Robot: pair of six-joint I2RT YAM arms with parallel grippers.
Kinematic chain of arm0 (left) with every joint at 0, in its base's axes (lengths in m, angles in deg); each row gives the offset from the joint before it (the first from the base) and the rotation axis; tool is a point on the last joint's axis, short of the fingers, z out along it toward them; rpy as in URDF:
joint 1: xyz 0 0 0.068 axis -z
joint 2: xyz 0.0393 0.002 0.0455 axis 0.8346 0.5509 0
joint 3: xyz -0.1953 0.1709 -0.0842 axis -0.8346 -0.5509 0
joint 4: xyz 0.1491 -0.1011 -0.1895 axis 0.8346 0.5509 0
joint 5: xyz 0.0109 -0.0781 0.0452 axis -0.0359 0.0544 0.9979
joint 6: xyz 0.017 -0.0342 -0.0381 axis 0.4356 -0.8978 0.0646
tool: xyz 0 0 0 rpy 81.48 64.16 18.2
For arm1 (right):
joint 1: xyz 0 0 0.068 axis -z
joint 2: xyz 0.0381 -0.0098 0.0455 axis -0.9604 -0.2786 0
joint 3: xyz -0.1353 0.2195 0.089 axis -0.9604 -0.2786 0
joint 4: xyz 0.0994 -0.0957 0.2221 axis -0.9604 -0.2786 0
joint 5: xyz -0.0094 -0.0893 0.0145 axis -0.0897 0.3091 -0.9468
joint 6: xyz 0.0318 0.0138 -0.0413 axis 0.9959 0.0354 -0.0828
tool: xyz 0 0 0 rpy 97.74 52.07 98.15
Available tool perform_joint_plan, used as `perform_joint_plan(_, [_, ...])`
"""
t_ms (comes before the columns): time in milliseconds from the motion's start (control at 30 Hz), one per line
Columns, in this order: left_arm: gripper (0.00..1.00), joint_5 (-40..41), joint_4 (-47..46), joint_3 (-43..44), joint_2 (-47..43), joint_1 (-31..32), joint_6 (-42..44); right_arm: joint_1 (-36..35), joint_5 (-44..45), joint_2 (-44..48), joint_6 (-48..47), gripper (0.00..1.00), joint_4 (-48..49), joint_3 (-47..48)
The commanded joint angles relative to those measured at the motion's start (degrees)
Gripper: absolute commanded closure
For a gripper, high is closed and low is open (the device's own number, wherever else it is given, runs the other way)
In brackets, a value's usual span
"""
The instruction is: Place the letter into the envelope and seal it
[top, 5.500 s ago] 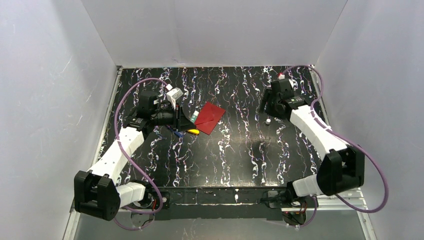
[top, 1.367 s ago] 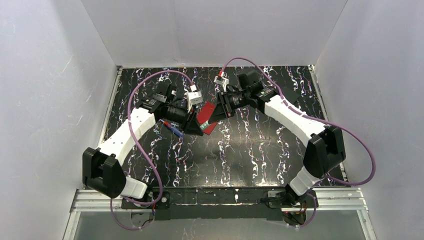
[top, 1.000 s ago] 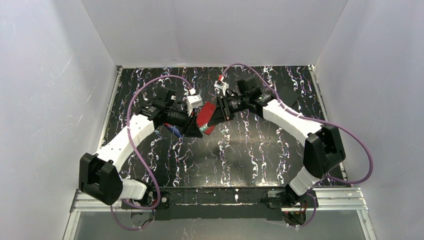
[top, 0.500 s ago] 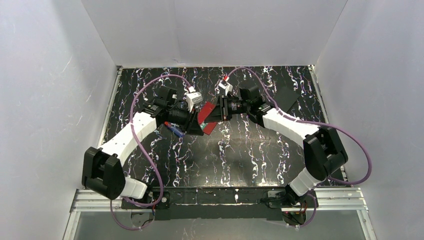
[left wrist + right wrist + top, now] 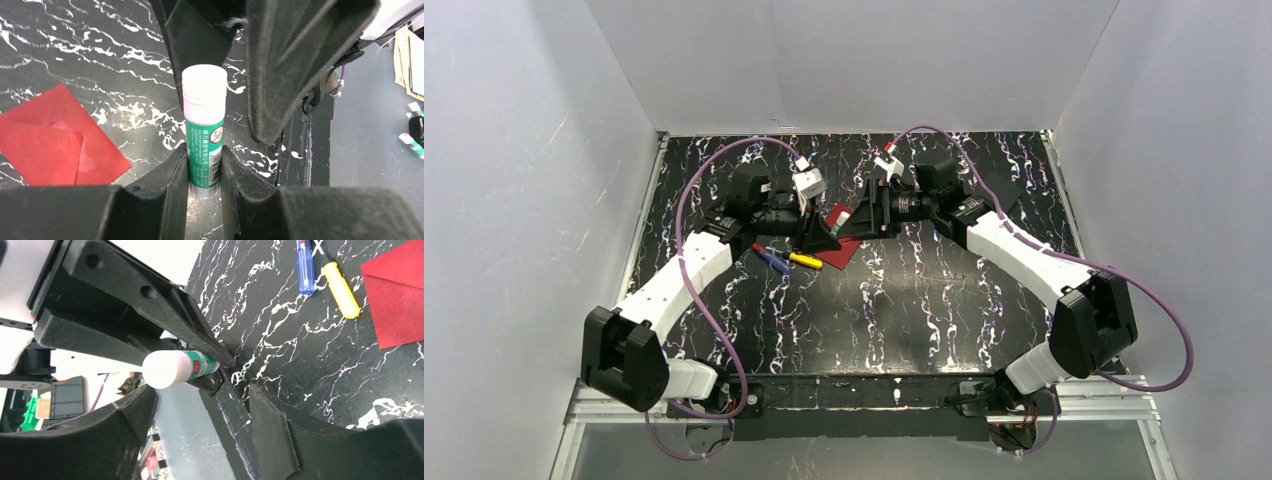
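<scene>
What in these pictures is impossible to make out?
- The letter: no white sheet shows in any view; whether it is inside the envelope cannot be told.
- The envelope, top view: partly covered by the left gripper and right gripper.
- Print on the glue stick, left wrist view: too small to read.

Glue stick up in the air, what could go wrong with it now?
1. The left tool pinches only the bottom end of the glue stick. If the open right tool bumps or tugs the cap crookedly, the stick might tilt or slip out.
2. The envelope lies on the table close below, so a dropped stick could land on it and knock it askew.
</scene>
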Motion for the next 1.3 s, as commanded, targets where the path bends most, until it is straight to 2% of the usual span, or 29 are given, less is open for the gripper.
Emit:
perform_joint_plan(0, [1.0, -4.51, 1.69, -0.11, -2.95, -0.23, 5.92, 0.75, -2.47, 0.9, -1.56, 0.21, -8.19, 6.07])
perform_joint_plan(100, [1.0, -4.37, 7.77, 1.3, -2.96, -0.23, 10.46, 0.99, -2.18, 0.52, -4.46, 0.2, -13.13, 8.99])
perform_joint_plan(300, [1.0, -2.53, 13.33, 2.52, -3.91, -0.17, 15.64, 1.17, -1.35, -0.37, -2.4, 0.22, -12.77, 11.64])
perform_joint_plan(433, [1.0, -1.6, 13.95, 2.84, -4.37, -0.22, 16.4, 0.8, 0.15, -3.3, -6.39, 0.32, -21.2, 15.53])
perform_joint_plan(700, [1.0, -1.21, 14.95, 3.54, -4.31, -0.21, 16.84, -1.98, 2.03, -5.48, -10.46, 0.33, -28.09, 19.42])
perform_joint_plan(1033, [1.0, -0.98, 16.29, 4.29, -3.95, -0.21, 17.6, -3.4, 4.04, -6.72, -9.03, 0.45, -25.34, 20.09])
perform_joint_plan(1267, [1.0, -1.13, 17.15, 4.64, -3.27, -0.21, 18.19, -3.49, 4.05, -7.29, -9.34, 0.49, -23.12, 19.41])
